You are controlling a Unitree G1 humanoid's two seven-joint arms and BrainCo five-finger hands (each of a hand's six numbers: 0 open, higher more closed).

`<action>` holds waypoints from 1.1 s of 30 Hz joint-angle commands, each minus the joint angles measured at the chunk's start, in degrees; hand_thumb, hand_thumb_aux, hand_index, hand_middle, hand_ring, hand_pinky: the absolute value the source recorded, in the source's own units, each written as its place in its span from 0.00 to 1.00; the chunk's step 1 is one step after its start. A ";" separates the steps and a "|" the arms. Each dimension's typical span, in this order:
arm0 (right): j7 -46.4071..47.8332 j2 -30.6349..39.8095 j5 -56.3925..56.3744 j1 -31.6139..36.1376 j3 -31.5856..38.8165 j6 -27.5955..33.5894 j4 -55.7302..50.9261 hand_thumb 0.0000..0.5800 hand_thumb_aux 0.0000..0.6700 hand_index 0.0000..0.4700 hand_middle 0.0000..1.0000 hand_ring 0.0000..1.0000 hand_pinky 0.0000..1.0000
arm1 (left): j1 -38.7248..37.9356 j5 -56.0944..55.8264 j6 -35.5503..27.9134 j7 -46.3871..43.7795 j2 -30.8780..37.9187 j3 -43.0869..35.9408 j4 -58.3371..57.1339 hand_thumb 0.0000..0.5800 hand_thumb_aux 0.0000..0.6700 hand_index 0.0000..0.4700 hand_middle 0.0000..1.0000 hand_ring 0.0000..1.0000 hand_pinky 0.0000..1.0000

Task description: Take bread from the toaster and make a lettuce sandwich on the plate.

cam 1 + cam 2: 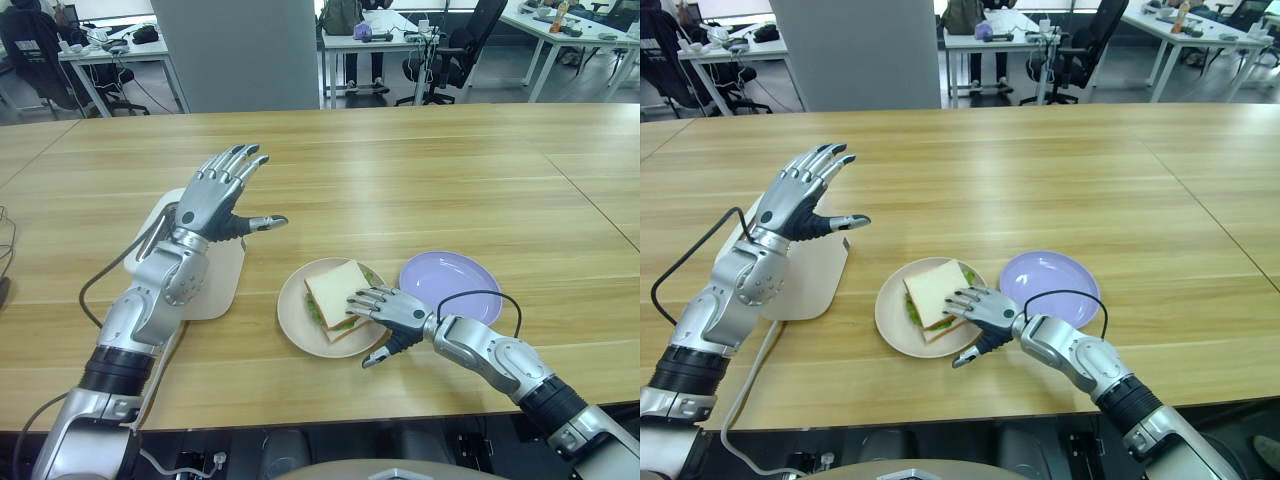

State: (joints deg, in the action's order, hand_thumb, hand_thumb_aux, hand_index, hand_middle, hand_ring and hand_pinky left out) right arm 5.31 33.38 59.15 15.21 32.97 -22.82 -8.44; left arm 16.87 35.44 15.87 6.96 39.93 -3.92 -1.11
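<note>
**Sandwich assembled on the beige plate**

Before you lies the wooden table [420, 170]. The white toaster [222, 285] sits at its left, and your left hand [215, 195] hovers above it, fingers spread and holding nothing. The beige plate [292, 310] lies just beside a purple plate [450, 280]. On the beige one rests the sandwich [330, 290] (lettuce [317, 312] peeks out at the edge). Your right hand [390, 310] lies flat on the top slice, not gripping.
</note>
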 commanded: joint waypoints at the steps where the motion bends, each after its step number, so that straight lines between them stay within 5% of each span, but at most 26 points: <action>1: 2.43 1.81 -2.10 -1.79 -1.42 0.92 -0.88 0.00 0.00 0.00 0.00 0.00 0.00 | -2.87 -4.03 2.83 -4.28 -0.01 -0.09 1.62 0.00 0.00 0.00 0.00 0.00 0.00; 2: 2.18 1.81 -3.57 -2.07 -2.10 0.55 -0.27 0.00 0.00 0.00 0.00 0.00 0.00 | -3.61 -5.11 3.72 -5.42 -0.06 -0.32 1.90 0.00 0.00 0.00 0.00 0.00 0.00; 3: 1.55 1.55 -5.06 -2.37 -2.98 0.21 0.44 0.00 0.00 0.00 0.00 0.00 0.00 | -4.30 -5.98 4.48 -6.38 -0.12 -0.45 2.24 0.11 0.05 0.05 0.00 0.00 0.00; 4: 1.01 1.08 -7.71 -2.85 -4.23 -0.49 1.55 0.00 0.00 0.00 0.00 0.00 0.00 | -5.21 -7.38 5.64 -7.86 -0.03 -0.68 2.63 0.80 0.55 0.54 0.00 0.00 0.00; 5: 0.36 0.65 -10.04 -3.26 -5.48 -1.12 2.80 0.00 0.00 0.00 0.00 0.00 0.00 | -6.05 -8.60 6.97 -9.47 0.36 -1.00 3.01 1.00 1.00 0.98 0.00 0.00 0.00; 6: -0.23 0.35 -11.77 -3.60 -6.53 -1.65 3.85 0.00 0.00 0.00 0.00 0.00 0.00 | -6.68 -8.89 8.01 -10.44 0.72 -1.16 3.42 1.00 1.00 0.98 0.07 0.07 0.07; 7: -0.62 0.11 -13.90 -4.08 -7.74 -2.23 4.99 0.61 0.38 0.37 0.00 0.00 0.00 | -7.38 -9.01 9.02 -11.40 1.07 -1.29 3.63 1.00 1.00 0.98 0.39 0.39 0.39; 8: -0.87 0.11 -15.51 -4.60 -8.76 -2.77 6.02 0.61 0.38 0.37 0.00 0.00 0.00 | -8.04 -8.65 9.70 -11.98 1.35 -1.29 3.95 1.00 1.00 0.98 0.39 0.39 0.39; 9: -0.95 0.30 -17.11 -5.21 -9.84 -3.48 7.10 1.00 1.00 0.98 0.37 0.37 0.37 | -8.89 -8.06 10.43 -12.44 1.67 -1.22 4.38 1.00 1.00 0.98 1.00 1.00 1.00; 10: -0.82 0.62 -18.46 -5.83 -10.83 -3.97 8.20 1.00 1.00 0.98 0.76 0.76 0.76 | -9.81 -7.75 11.07 -12.92 1.98 -1.10 4.92 1.00 1.00 0.98 1.00 1.00 1.00; 11: -0.68 0.92 -19.60 -6.41 -11.76 -4.40 9.22 1.00 1.00 0.98 0.76 0.76 0.76 | -10.81 -7.39 11.52 -13.24 2.28 -0.80 5.64 1.00 1.00 0.98 1.00 1.00 1.00; 12: -0.19 1.28 -20.91 -7.13 -12.70 -4.72 10.41 1.00 1.00 0.98 1.00 1.00 1.00 | -12.03 -6.89 12.00 -13.60 2.76 -0.57 6.46 1.00 1.00 0.98 1.00 1.00 1.00; 20: 6.31 5.51 -25.41 -17.13 -15.06 -5.68 19.92 1.00 1.00 0.98 1.00 1.00 1.00 | -23.55 -5.10 14.89 -21.59 7.64 -2.39 13.50 1.00 1.00 0.98 1.00 1.00 1.00; 25: 9.86 5.54 -24.39 -23.28 -12.34 -5.70 20.96 1.00 1.00 0.98 1.00 1.00 1.00 | -28.15 -6.78 9.66 -31.15 5.97 -7.74 19.04 1.00 1.00 0.98 1.00 1.00 1.00; 33: 10.73 3.28 -18.89 -23.82 -8.29 -4.85 14.93 1.00 1.00 0.98 1.00 1.00 1.00 | -28.97 1.26 4.35 -37.99 1.43 -17.78 15.77 1.00 1.00 0.98 1.00 1.00 1.00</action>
State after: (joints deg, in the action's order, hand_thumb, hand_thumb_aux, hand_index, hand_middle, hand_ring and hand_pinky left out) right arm 15.33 36.82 39.19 -9.26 24.28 -28.21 8.64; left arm -12.75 33.64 21.60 -30.37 41.37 -20.76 16.92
